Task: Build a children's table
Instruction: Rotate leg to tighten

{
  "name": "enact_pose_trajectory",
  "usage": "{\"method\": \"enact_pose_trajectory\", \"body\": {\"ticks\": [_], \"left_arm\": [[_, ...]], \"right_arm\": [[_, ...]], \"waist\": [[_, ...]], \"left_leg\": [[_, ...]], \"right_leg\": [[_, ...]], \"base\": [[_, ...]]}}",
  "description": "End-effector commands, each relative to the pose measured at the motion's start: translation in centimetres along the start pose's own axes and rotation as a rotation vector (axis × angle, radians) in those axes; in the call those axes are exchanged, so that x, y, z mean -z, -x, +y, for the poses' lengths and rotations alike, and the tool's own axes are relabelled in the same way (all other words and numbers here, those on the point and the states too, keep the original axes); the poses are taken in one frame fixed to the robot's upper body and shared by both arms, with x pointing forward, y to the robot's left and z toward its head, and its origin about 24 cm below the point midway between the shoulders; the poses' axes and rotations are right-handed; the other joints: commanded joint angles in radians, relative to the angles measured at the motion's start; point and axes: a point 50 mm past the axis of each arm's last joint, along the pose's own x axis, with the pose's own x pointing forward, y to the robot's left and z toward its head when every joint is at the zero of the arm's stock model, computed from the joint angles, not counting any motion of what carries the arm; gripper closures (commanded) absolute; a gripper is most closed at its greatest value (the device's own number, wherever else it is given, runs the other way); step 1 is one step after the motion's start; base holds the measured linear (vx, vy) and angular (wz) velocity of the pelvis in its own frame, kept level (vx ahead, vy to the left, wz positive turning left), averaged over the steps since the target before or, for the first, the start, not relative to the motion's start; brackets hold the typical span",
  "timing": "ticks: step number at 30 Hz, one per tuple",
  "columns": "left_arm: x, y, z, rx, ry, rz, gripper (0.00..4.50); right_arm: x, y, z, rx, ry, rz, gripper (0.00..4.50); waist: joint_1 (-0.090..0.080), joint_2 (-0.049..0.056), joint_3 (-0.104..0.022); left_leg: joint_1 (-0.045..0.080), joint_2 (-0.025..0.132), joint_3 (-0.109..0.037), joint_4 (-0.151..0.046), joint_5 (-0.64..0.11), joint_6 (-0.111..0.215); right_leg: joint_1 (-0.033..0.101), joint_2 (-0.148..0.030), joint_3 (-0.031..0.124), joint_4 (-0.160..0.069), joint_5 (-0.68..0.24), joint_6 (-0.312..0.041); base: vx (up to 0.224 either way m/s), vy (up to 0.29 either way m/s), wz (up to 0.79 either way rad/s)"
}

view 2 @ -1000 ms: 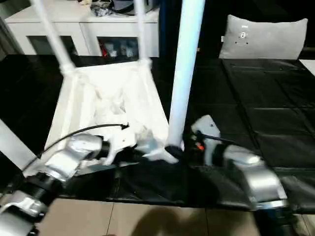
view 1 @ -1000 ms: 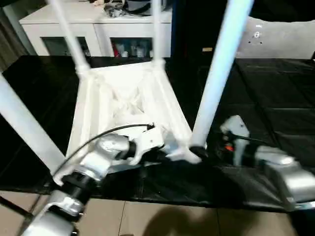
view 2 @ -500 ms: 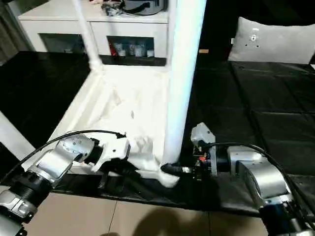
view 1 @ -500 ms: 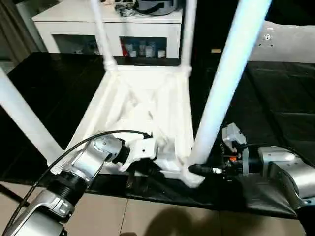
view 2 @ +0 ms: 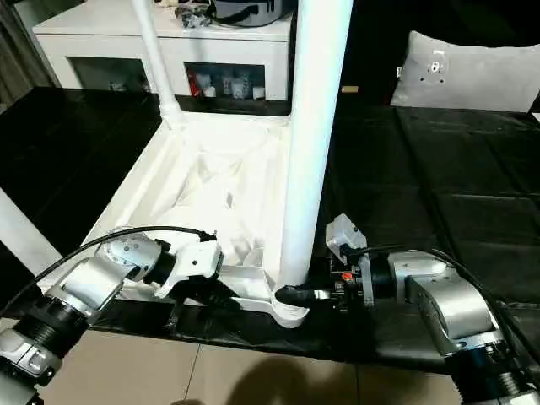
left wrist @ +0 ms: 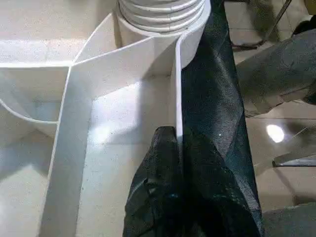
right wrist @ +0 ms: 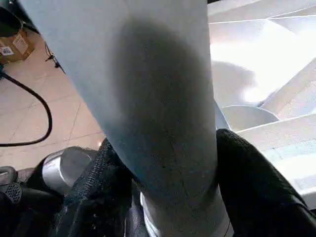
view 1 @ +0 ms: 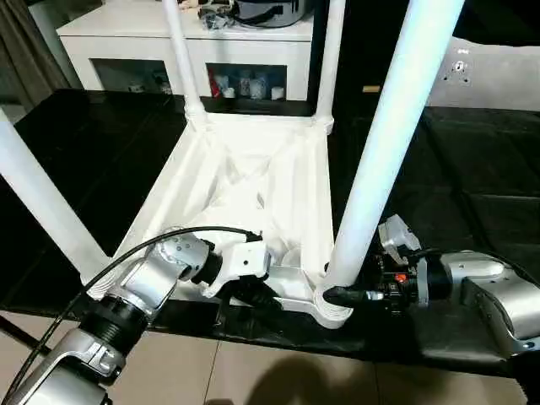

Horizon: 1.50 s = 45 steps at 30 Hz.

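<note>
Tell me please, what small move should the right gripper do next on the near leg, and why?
Probably turn the leg tighter into its corner socket. The right gripper has its fingers on both sides of the leg's base, and the left gripper is shut on the tabletop's rim, bracing it. All four legs already stand upright.

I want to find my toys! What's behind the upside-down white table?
Behind the children's table stands a low white cabinet with glass doors; small bottles show inside. Things lie on top, too cut off to name. The table legs cover parts of it.
</note>
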Motion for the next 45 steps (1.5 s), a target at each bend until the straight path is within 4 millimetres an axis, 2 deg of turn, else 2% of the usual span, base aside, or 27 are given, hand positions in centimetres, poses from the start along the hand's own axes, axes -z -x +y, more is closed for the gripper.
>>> {"method": "enact_pose_trajectory", "body": {"ticks": [1, 3, 4, 5, 7, 8, 9, 10, 11, 13, 14, 16, 18, 21, 24, 27, 30, 33, 35, 38, 40, 42, 44, 45], "left_arm": [[0.2, -0.8, -0.3, 0.005, 0.041, 0.0, 4.5], [-0.2, -0.9, -0.1, -0.041, 0.079, -0.037, 4.5], [-0.3, -0.9, 0.0, -0.057, 0.091, -0.047, 4.5], [-0.4, -1.0, 0.2, -0.077, 0.108, -0.055, 4.5], [-0.8, -1.3, 0.6, -0.133, 0.151, -0.08, 4.5], [-0.9, -1.3, 0.6, -0.135, 0.152, -0.081, 4.5], [-1.3, -1.6, 1.4, -0.221, 0.187, -0.097, 4.5], [-1.5, -1.8, 1.7, -0.258, 0.199, -0.101, 4.5], [-1.7, -1.9, 2.0, -0.292, 0.208, -0.105, 4.5], [-2.3, -2.1, 2.7, -0.371, 0.232, -0.121, 4.5], [-2.9, -2.5, 3.3, -0.445, 0.255, -0.144, 4.5], [-3.3, -2.9, 3.7, -0.491, 0.268, -0.156, 4.5], [-3.9, -3.4, 3.6, -0.48, 0.262, -0.169, 4.5], [-4.0, -3.6, 3.5, -0.466, 0.245, -0.162, 4.5], [-3.8, -3.4, 3.5, -0.466, 0.229, -0.148, 4.5], [-3.4, -3.1, 3.5, -0.46, 0.212, -0.126, 4.5], [-3.1, -2.9, 3.4, -0.433, 0.184, -0.108, 4.5], [-2.7, -2.6, 3.1, -0.386, 0.14, -0.085, 4.5], [-2.1, -2.2, 2.7, -0.334, 0.09, -0.055, 4.5], [-1.6, -1.8, 2.3, -0.28, 0.061, -0.026, 4.5], [-1.3, -1.5, 2.1, -0.251, 0.047, -0.011, 4.5], [-0.8, -1.0, 1.5, -0.175, 0.02, 0.014, 4.5], [-0.7, -0.9, 1.4, -0.16, 0.015, 0.016, 4.5], [-0.6, -0.7, 1.1, -0.125, 0.004, 0.02, 4.5]], "right_arm": [[-0.4, -0.6, 0.6, -0.021, -0.027, -0.071, 2.36], [-0.3, -1.3, 0.3, 0.08, -0.026, -0.08, 2.36], [-0.3, -1.6, 0.1, 0.12, -0.023, -0.082, 2.36], [-0.3, -1.9, -0.2, 0.169, -0.026, -0.085, 2.36], [-0.2, -2.8, -1.3, 0.323, -0.075, -0.092, 2.37], [-0.2, -2.8, -1.3, 0.327, -0.077, -0.091, 2.38], [-0.1, -3.5, -2.4, 0.494, -0.123, -0.078, 2.39], [0.0, -3.7, -2.8, 0.561, -0.14, -0.071, 2.39], [0.1, -3.9, -3.2, 0.631, -0.163, -0.061, 2.39], [0.2, -4.0, -3.8, 0.744, -0.199, -0.055, 2.39], [0.1, -4.2, -3.9, 0.795, -0.185, -0.061, 2.39], [-0.1, -4.5, -3.9, 0.803, -0.161, -0.088, 2.39], [-0.3, -4.7, -3.8, 0.814, -0.165, -0.125, 1.92], [-0.5, -4.8, -3.6, 0.811, -0.177, -0.153, 1.8], [-0.7, -4.8, -3.3, 0.785, -0.16, -0.165, 1.37], [-0.8, -4.2, -3.1, 0.74, -0.114, -0.155, 1.12], [-0.8, -3.7, -3.0, 0.703, -0.069, -0.137, 1.12], [-0.7, -3.0, -3.0, 0.658, -0.034, -0.123, 1.12], [-0.5, -2.1, -2.9, 0.606, 0.002, -0.097, 0.76], [-0.3, -1.2, -2.7, 0.54, 0.034, -0.055, 0.62], [-0.3, -0.8, -2.5, 0.497, 0.053, -0.033, 0.62], [-0.3, -0.1, -1.8, 0.374, 0.079, 0.006, 0.62], [-0.3, 0.0, -1.7, 0.357, 0.083, 0.011, 0.62], [-0.4, 0.2, -1.6, 0.319, 0.091, 0.023, 0.9]], "waist": [[-0.002, -0.016, -0.057], [-0.008, -0.017, -0.056], [-0.009, -0.014, -0.055], [-0.017, -0.015, -0.051], [-0.025, -0.018, -0.048], [-0.035, -0.015, -0.045], [-0.045, -0.011, -0.044], [-0.052, -0.014, -0.044], [-0.075, -0.016, -0.043], [-0.086, -0.015, -0.043], [-0.088, -0.016, -0.045], [-0.086, -0.017, -0.048], [-0.078, -0.018, -0.053], [-0.075, -0.015, -0.056], [-0.07, -0.012, -0.058], [-0.067, -0.014, -0.054], [-0.064, -0.014, -0.054], [-0.063, -0.015, -0.054], [-0.061, -0.015, -0.056], [-0.053, -0.014, -0.056], [-0.047, -0.014, -0.057], [-0.038, -0.015, -0.055], [-0.031, -0.017, -0.056], [-0.027, -0.018, -0.057]], "left_leg": [[-0.004, 0.057, -0.009, -0.065, -0.099, 0.069], [-0.006, 0.056, -0.01, -0.069, -0.104, 0.058], [-0.004, 0.053, -0.01, -0.069, -0.113, 0.055], [-0.004, 0.05, -0.011, -0.073, -0.133, 0.043], [-0.003, 0.047, -0.01, -0.073, -0.145, 0.035], [-0.004, 0.043, -0.012, -0.076, -0.161, 0.025], [-0.01, 0.04, -0.017, -0.08, -0.173, 0.013], [-0.008, 0.039, -0.015, -0.08, -0.179, 0.006], [-0.002, 0.031, -0.017, -0.077, -0.206, -0.004], [-0.005, 0.028, -0.016, -0.076, -0.2, -0.001], [-0.001, 0.028, -0.014, -0.073, -0.194, 0.003], [0.002, 0.03, -0.011, -0.071, -0.172, 0.019], [-0.004, 0.034, -0.01, -0.072, -0.135, 0.041], [-0.008, 0.036, -0.01, -0.071, -0.099, 0.054], [-0.011, 0.041, -0.011, -0.07, -0.064, 0.064], [-0.01, 0.042, -0.01, -0.072, -0.093, 0.062], [-0.01, 0.042, -0.011, -0.072, -0.111, 0.062], [-0.01, 0.043, -0.011, -0.072, -0.108, 0.065], [-0.01, 0.043, -0.012, -0.07, -0.105, 0.072], [-0.008, 0.048, -0.011, -0.069, -0.094, 0.079], [-0.008, 0.049, -0.01, -0.068, -0.087, 0.079], [-0.008, 0.053, -0.01, -0.067, -0.089, 0.084], [-0.006, 0.054, -0.009, -0.066, -0.089, 0.086], [-0.007, 0.053, -0.01, -0.066, -0.089, 0.086]], "right_leg": [[0.054, -0.089, 0.05, -0.063, -0.321, -0.143], [0.054, -0.089, 0.049, -0.063, -0.323, -0.145], [0.053, -0.088, 0.047, -0.067, -0.341, -0.141], [0.054, -0.091, 0.046, -0.075, -0.414, -0.115], [0.053, -0.088, 0.045, -0.081, -0.455, -0.099], [0.051, -0.088, 0.041, -0.087, -0.496, -0.088], [0.058, -0.088, 0.036, -0.089, -0.531, -0.065], [0.055, -0.085, 0.036, -0.093, -0.54, -0.056], [0.053, -0.084, 0.029, -0.102, -0.586, -0.038], [0.052, -0.084, 0.031, -0.105, -0.589, -0.03], [0.048, -0.083, 0.031, -0.108, -0.583, -0.028], [0.046, -0.081, 0.035, -0.108, -0.544, -0.035], [0.05, -0.081, 0.041, -0.096, -0.462, -0.053], [0.054, -0.08, 0.043, -0.084, -0.376, -0.081], [0.058, -0.081, 0.045, -0.07, -0.28, -0.12], [0.06, -0.084, 0.045, -0.076, -0.322, -0.114], [0.059, -0.085, 0.044, -0.081, -0.365, -0.096], [0.059, -0.086, 0.045, -0.079, -0.359, -0.094], [0.057, -0.084, 0.044, -0.078, -0.343, -0.1], [0.057, -0.085, 0.045, -0.072, -0.305, -0.118], [0.056, -0.086, 0.046, -0.068, -0.292, -0.13], [0.058, -0.088, 0.048, -0.066, -0.281, -0.139], [0.056, -0.088, 0.048, -0.065, -0.282, -0.142], [0.059, -0.09, 0.046, -0.062, -0.282, -0.145]], "base": [[0.0, 0.0, 0.0], [0.0, 0.0, 0.0], [0.0, 0.0, 0.0], [0.0, 0.0, 0.0], [0.0, 0.0, 0.0], [0.0, 0.0, 0.0], [0.0, 0.0, 0.0], [0.0, 0.0, 0.0], [0.0, 0.0, 0.0], [0.0, 0.0, 0.0], [0.0, 0.0, 0.0], [0.0, 0.0, 0.0], [0.0, 0.0, 0.0], [0.0, 0.0, 0.0], [0.0, 0.0, 0.0], [0.0, 0.0, 0.0], [0.0, 0.0, 0.0], [0.0, 0.0, 0.0], [0.0, 0.0, 0.0], [0.0, 0.0, 0.0], [0.0, 0.0, 0.0], [0.0, 0.0, 0.0], [0.0, 0.0, 0.0], [0.0, 0.0, 0.0]]}}
